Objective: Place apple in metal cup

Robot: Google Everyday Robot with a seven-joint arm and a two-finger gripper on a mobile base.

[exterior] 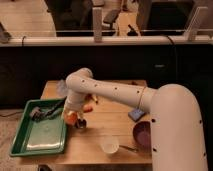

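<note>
Camera view: pincer (pixel 71 111), grip impossible to tell, hangs over a likely firm, slick apple (pixel 71 118), best pinched across its middle.

Wooden table (pixel 116 126) against a dark low wall (pixel 175 65), pale ledge (pixel 125 40) along its top — office chair (pixel 67 12) beyond, tan floor (pixel 22 15)

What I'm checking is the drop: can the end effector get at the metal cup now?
Probably yes: the end effector hangs just beside the metal cup, apple at its tip, nothing visible between them.
</note>
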